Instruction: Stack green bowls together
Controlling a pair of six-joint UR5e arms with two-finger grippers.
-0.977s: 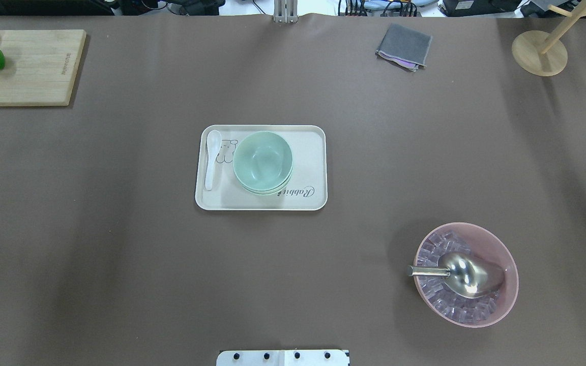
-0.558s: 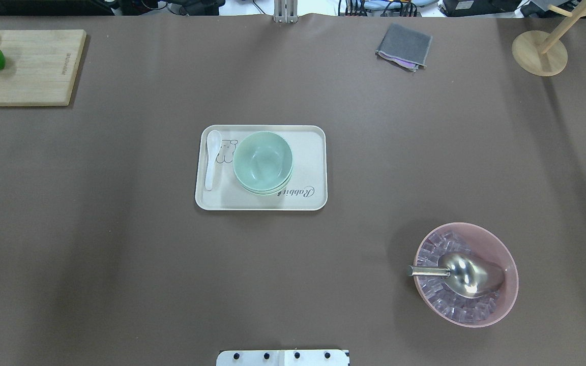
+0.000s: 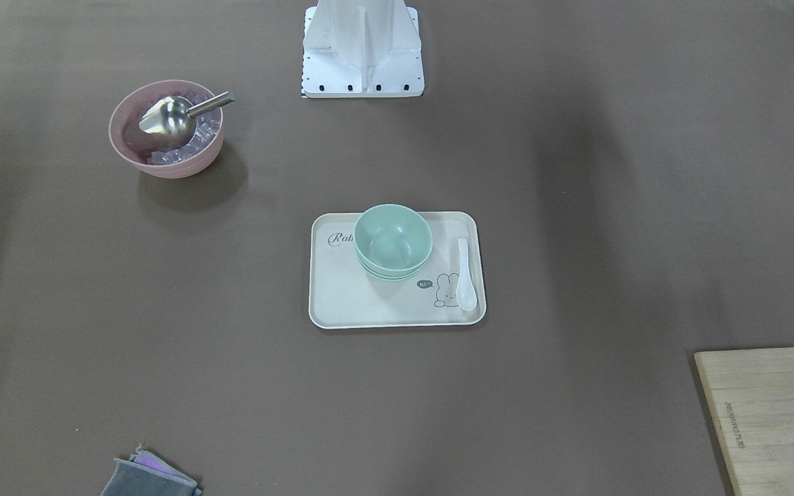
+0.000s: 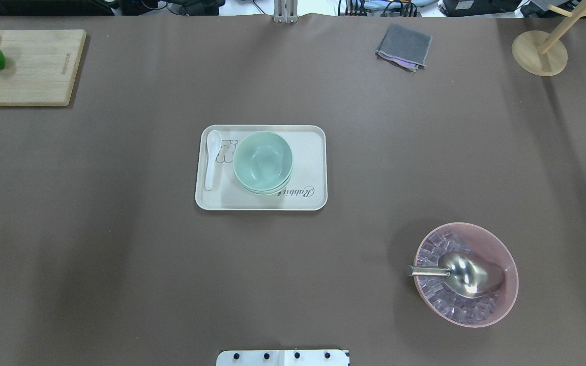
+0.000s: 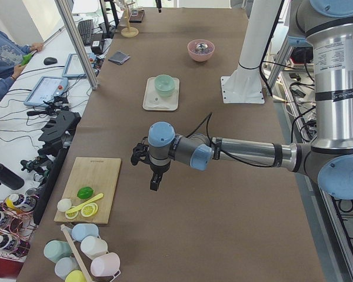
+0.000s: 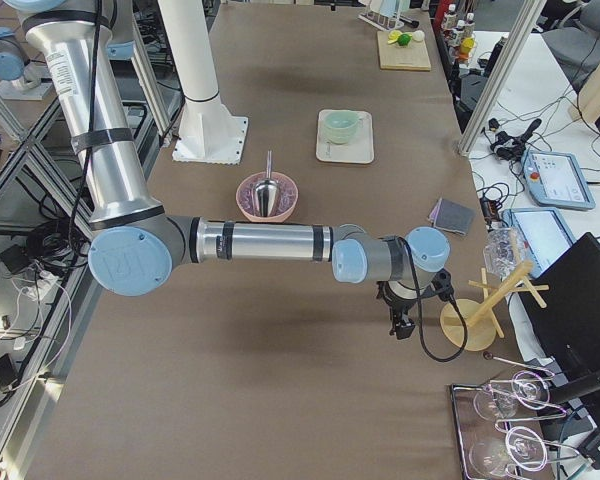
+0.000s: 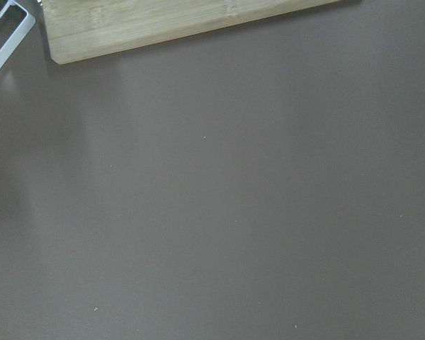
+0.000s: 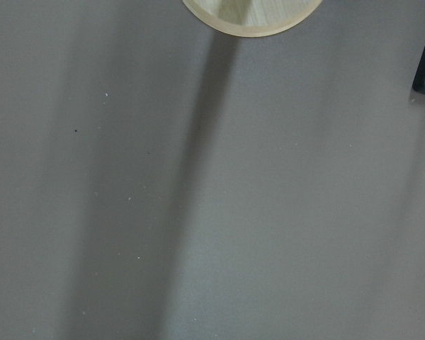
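The green bowls (image 4: 263, 158) sit nested in one stack on the cream tray (image 4: 311, 152) at the table's middle; they also show in the front view (image 3: 393, 241). My left gripper (image 5: 155, 181) hangs above bare table at the robot's left end, next to the cutting board, far from the stack. My right gripper (image 6: 399, 327) hangs over the table at the right end, next to the wooden stand. Neither holds anything that I can see. I cannot tell whether either is open or shut. Both wrist views show table surface and the edges of things on it, no fingers.
A white spoon (image 4: 212, 158) lies on the tray beside the stack. A pink bowl (image 4: 501, 249) with ice and a metal scoop (image 4: 463, 274) stands front right. A cutting board (image 4: 33, 66) with fruit, a grey cloth (image 4: 405, 46) and a wooden stand (image 4: 539, 51) line the far edge.
A small dark part at the right edge of the overhead view has left the frame. The stack, tray and other objects have not moved.
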